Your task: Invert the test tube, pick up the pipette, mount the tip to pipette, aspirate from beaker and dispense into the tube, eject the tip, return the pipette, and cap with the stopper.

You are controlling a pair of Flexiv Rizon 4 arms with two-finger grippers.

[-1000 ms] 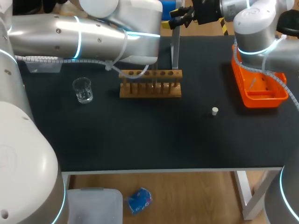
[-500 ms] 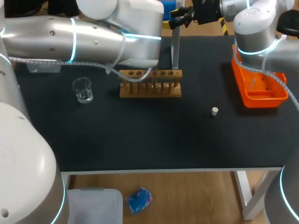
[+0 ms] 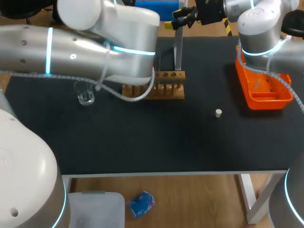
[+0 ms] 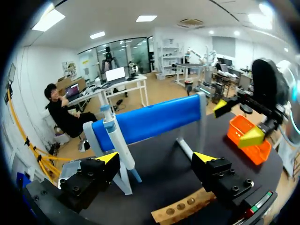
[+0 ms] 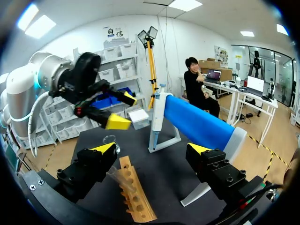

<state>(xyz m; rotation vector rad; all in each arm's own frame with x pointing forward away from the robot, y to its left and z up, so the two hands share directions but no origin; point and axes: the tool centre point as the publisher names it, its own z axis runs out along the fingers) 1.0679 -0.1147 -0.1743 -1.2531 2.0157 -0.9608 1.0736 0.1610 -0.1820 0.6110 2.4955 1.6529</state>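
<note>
The left arm (image 3: 95, 52) comes in low from the left and lies across the rear of the bench (image 3: 142, 142), its thick body covering the left end of the wooden rack (image 3: 166, 85) from above. The left fingers (image 4: 108, 159) are spread wide with nothing between them; they hover well above the rack and point toward the pipette (image 4: 112, 140), which hangs upright on its white stand at the back, in front of a blue barrier (image 4: 150, 122).

The right arm (image 3: 261, 23) bends in from the far right corner, with its wrist turned toward the middle. The right fingers (image 5: 104, 149) are also wide apart and hold nothing, high over the rack's right end and facing the left ones across it.

1 test tube (image 5: 114, 174) sits in one of the rack's middle holes, leaning a little. The beaker (image 3: 84, 94) stands left of the rack, partly under the left arm. The small white stopper (image 3: 218, 113) lies alone on the bench to the right, near the orange tray (image 3: 263, 97).
</note>
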